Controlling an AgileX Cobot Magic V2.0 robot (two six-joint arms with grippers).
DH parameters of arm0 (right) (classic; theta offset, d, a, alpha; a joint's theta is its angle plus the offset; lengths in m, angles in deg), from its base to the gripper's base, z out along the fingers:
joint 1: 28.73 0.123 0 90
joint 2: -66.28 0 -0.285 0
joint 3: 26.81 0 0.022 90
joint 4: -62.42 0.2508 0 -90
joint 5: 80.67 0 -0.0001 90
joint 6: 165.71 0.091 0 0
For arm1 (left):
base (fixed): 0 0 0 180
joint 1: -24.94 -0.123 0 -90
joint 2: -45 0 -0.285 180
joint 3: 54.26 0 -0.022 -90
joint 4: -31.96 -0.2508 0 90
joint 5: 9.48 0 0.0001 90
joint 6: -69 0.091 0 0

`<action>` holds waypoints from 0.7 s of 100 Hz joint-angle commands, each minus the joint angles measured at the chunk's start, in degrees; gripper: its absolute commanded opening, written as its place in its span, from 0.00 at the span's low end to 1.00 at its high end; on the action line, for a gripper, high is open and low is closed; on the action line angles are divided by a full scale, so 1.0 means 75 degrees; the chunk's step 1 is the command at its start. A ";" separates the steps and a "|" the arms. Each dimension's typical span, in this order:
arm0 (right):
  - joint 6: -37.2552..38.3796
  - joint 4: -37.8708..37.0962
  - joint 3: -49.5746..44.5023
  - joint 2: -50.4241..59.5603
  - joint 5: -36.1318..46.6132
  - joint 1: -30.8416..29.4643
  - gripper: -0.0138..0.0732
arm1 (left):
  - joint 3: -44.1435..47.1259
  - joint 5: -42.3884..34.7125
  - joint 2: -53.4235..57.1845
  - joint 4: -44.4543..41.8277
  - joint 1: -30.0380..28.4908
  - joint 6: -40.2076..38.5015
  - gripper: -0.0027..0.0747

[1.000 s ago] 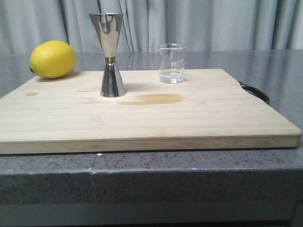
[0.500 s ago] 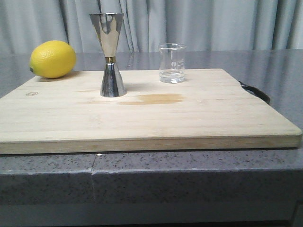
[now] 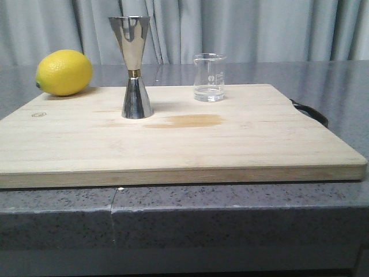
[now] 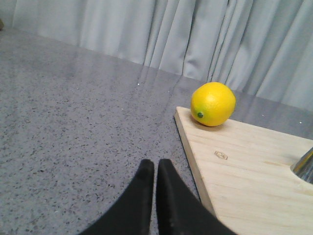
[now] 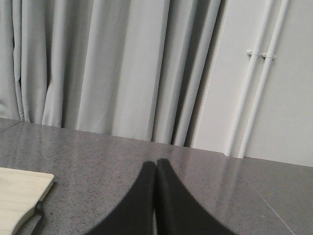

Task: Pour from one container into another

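While nothing is yet grasped, my left tool (image 4: pixel 155 169) and right tool (image 5: pixel 156 169) sit pressed together, off the board (image 3: pixel 230 144). Beaker (image 3: pixel 209 78): far side, a little liquid, right of the jigger (image 3: pixel 134 66); lemon (image 3: pixel 64 72) far left. Judged step: approach; next, spread the right tool around the beaker.

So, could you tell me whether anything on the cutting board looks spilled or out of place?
Yes: a darker, damp-looking patch stains the cutting board just right of the jigger, in front of the beaker. Both stand upright.
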 commanded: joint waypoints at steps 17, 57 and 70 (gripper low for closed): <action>-0.0039 -0.0106 0.0170 -0.0089 0.0514 -0.0031 0.08 | 0.0261 -0.0150 0.0197 -0.0231 -0.0016 -0.0062 0.01; -0.0039 -0.0106 0.0170 -0.0089 0.0514 -0.0031 0.08 | 0.0261 -0.0169 0.0197 -0.0231 -0.0016 -0.0062 0.01; -0.0039 -0.0106 0.0170 -0.0089 0.0514 -0.0031 0.08 | 0.0261 -0.0169 0.0197 -0.0257 -0.0016 -0.0062 0.01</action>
